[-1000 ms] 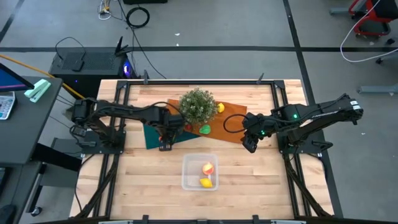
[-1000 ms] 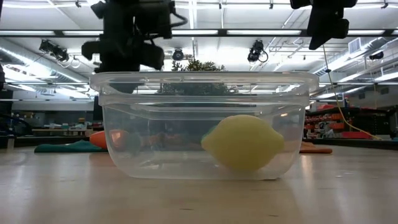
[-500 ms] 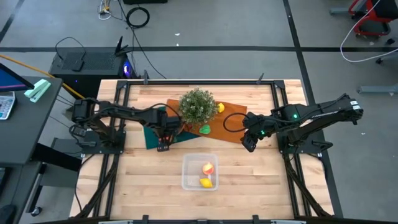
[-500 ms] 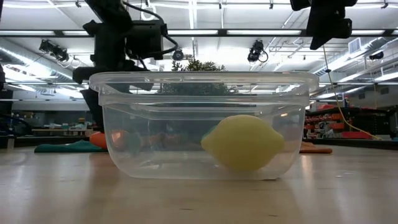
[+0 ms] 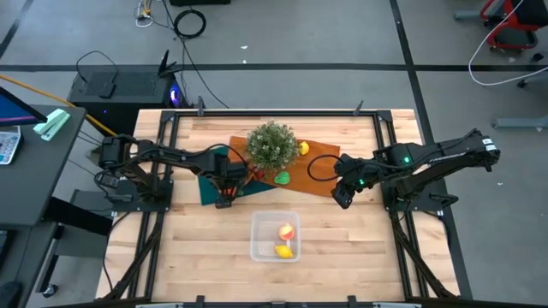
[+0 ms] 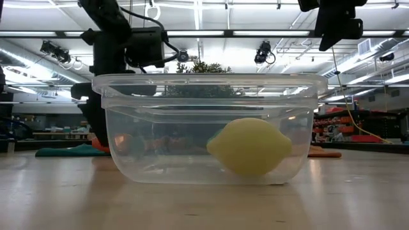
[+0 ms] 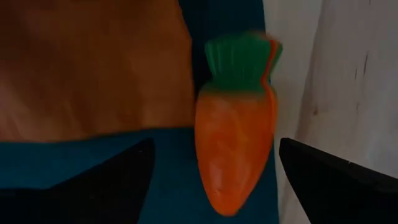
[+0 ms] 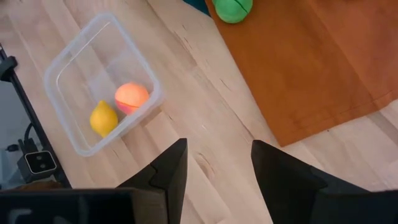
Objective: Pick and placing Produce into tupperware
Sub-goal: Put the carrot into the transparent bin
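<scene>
An orange carrot (image 7: 235,149) with a green top lies on a teal cloth (image 5: 210,186), by that cloth's edge. My left gripper (image 5: 227,193) hangs over it, open, one finger (image 7: 106,180) on each side of the carrot and apart from it. The clear tupperware (image 5: 257,244) stands nearer the table's front and holds a peach-coloured fruit (image 5: 286,231) and a yellow lemon (image 5: 282,251). A green piece (image 5: 282,178) and a second lemon (image 5: 303,148) rest on an orange cloth (image 5: 321,171). My right gripper (image 5: 342,199) hangs open and empty above bare wood right of the box.
A bushy green plant (image 5: 272,145) stands on the cloths just behind the carrot and the green piece. Bare wooden table (image 5: 360,239) lies around the box. Black frame rails (image 5: 402,248) run along the table's left and right sides.
My left gripper has come down toward the teal cloth and shifted a little toward the table's left edge. The right arm and the produce in the box have kept still.
</scene>
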Robot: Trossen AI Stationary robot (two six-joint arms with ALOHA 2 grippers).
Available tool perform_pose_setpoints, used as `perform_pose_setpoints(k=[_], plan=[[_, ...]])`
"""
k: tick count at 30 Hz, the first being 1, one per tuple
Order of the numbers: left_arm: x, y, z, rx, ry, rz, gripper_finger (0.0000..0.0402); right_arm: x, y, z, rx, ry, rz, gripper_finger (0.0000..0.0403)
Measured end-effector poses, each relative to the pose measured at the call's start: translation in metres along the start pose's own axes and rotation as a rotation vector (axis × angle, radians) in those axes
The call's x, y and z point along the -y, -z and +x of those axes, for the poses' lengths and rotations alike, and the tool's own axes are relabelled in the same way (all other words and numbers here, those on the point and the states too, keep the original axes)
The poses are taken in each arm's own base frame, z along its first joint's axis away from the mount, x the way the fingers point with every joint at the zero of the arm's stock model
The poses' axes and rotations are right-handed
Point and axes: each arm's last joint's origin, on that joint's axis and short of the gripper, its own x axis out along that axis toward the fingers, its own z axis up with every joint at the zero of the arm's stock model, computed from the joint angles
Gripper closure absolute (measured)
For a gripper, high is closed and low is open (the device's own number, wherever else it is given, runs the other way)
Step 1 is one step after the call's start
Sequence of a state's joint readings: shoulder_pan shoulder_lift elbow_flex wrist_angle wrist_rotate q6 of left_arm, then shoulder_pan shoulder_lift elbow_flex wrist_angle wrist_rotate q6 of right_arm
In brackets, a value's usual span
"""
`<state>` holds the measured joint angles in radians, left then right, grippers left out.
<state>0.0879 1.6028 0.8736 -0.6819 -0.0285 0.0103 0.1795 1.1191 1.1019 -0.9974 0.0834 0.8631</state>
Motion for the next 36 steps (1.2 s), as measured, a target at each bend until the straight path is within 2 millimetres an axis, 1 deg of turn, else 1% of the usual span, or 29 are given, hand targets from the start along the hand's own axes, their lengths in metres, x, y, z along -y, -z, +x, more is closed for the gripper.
perform_pose_setpoints(k=[5,8,19,30,33,36], plan=[[-0.0017,-0.0011,-0.0001,0.010,-0.006,-0.004,0.0051,0.0000,0.0000,0.0000,0.000,0.000,0.000,0.0257],[-0.0021,-0.0010,-0.0001,0.010,-0.006,0.000,0.0063,0.0001,-0.0001,0.0000,0.003,0.002,0.000,0.0257],[-0.0018,-0.0007,-0.0001,0.006,0.005,0.021,0.0137,0.0004,-0.0005,0.0000,0.016,0.013,0.000,0.0257],[-0.0017,-0.0005,-0.0001,0.004,0.006,0.020,0.0226,0.0006,-0.0007,0.0000,0.024,0.021,-0.001,0.0257],[-0.0017,-0.0006,-0.0003,0.003,0.006,0.015,0.0242,0.0006,-0.0007,0.0000,0.025,0.021,-0.001,0.0257],[-0.0017,-0.0003,-0.0005,-0.001,0.006,0.013,0.0246,0.0006,-0.0007,0.0000,0.024,0.021,-0.001,0.0257]])
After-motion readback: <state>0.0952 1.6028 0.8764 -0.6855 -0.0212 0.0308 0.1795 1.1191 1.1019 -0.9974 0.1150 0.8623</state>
